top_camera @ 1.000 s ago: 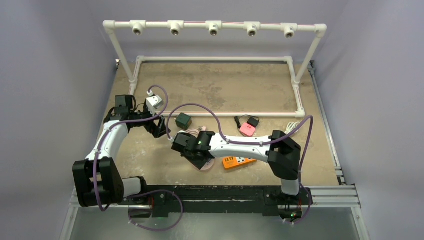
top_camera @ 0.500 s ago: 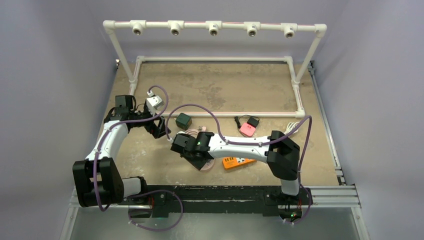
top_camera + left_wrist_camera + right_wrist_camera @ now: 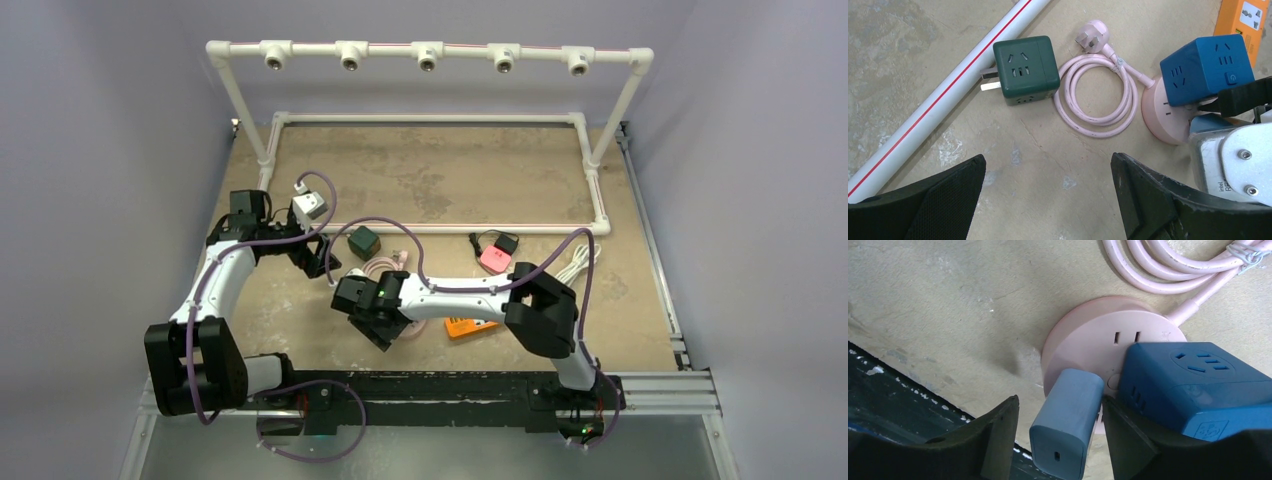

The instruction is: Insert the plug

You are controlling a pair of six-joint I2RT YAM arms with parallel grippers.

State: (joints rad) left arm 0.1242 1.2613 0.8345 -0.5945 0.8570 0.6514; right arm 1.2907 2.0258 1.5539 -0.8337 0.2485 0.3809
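Sharing one pink socket [image 3: 1083, 335]: one blue cube [image 3: 1198, 385], one blue-grey charger [image 3: 1068, 415].

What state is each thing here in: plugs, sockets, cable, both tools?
Grey charger: standing on pink hub, apparently plugged in.
Blue cube: seated on hub.
Green cube: loose, prongs bare.
Pink cable: coiled, plug unconnected.
Right tool: open, straddling charger.
Left tool: open, empty.

We see a white pipe frame [image 3: 430, 117] standing over the far half of the tan surface [image 3: 440, 180]. A green cube socket [image 3: 365, 241] sits just beside its near rail. To the right lie a pink charger [image 3: 493, 258] and a black one [image 3: 507, 243]. Nearer lies an orange power strip [image 3: 465, 328], partly hidden.
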